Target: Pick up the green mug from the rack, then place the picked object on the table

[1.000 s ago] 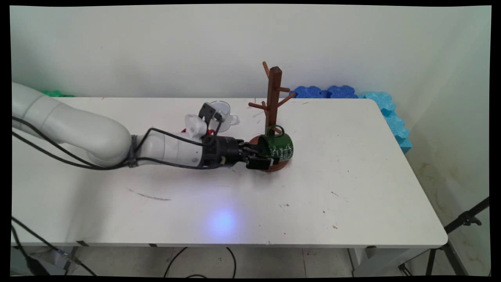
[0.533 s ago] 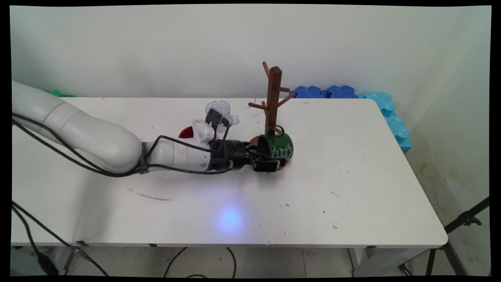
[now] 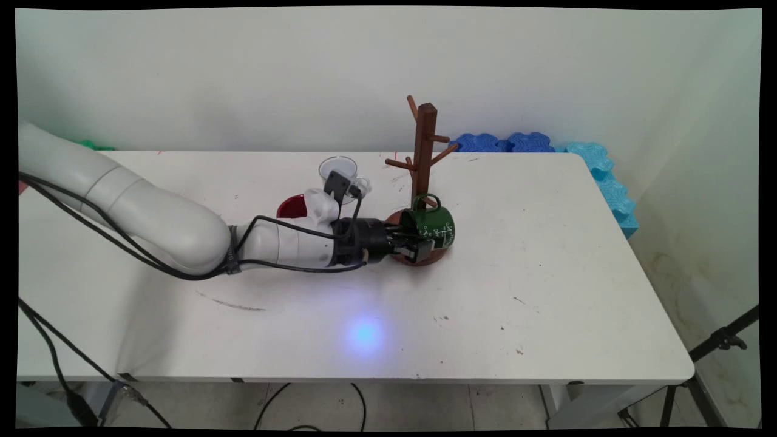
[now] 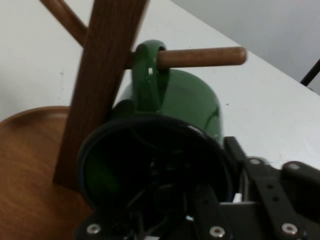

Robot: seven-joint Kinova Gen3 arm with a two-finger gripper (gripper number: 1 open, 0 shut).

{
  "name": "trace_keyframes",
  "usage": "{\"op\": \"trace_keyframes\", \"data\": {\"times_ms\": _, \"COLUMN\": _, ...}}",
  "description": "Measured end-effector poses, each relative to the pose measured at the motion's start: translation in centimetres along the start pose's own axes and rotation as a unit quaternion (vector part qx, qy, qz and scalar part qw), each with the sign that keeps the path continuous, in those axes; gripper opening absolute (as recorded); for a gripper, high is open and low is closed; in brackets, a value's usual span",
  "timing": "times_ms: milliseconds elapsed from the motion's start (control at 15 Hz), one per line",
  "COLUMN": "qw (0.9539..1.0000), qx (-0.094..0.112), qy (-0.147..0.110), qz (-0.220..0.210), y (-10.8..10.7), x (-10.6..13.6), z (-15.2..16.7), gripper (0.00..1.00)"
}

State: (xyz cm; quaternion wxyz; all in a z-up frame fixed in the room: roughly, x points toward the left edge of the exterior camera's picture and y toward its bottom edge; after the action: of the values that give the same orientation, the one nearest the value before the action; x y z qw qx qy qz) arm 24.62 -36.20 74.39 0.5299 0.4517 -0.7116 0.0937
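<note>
Gripper (image 3: 419,247) lay low and near-horizontal over the white table (image 3: 546,273), reaching in from nine o'clock and closed on the rim of a green mug (image 3: 432,226) — one finger went inside the mouth, the other pressed the outer wall. In the hand view the mug's dark opening faced the camera, and its handle (image 4: 148,75) was looped over a low peg (image 4: 202,56) of the wooden mug tree (image 3: 423,152), close against the upright post. The mug lay on its side just above the tree's round base (image 4: 30,165). A clear glass cup (image 3: 341,170) stood at eleven o'clock from the gripper, with a red object (image 3: 291,207) at ten o'clock, part-hidden by the wrist. As a judgement, the risk lay in the thin rim grip: a sideways tug could have caught the handle on the peg and tipped the light tree, or the mug could have slipped free and dropped onto the base — either would have followed from pulling across the peg, not along it.
</note>
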Motion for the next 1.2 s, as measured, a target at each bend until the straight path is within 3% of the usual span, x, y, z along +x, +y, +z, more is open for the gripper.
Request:
{"op": "trace_keyframes", "data": {"times_ms": 600, "qw": 0.9999, "qx": -0.013, "qy": 0.009, "qz": 0.004, "y": 0.4, "x": -0.2, "z": -0.6, "gripper": 0.0}}
{"op": "trace_keyframes", "data": {"times_ms": 1200, "qw": 0.9969, "qx": -0.068, "qy": 0.026, "qz": 0.029, "y": 2.0, "x": 0.2, "z": -3.9, "gripper": 0.0}}
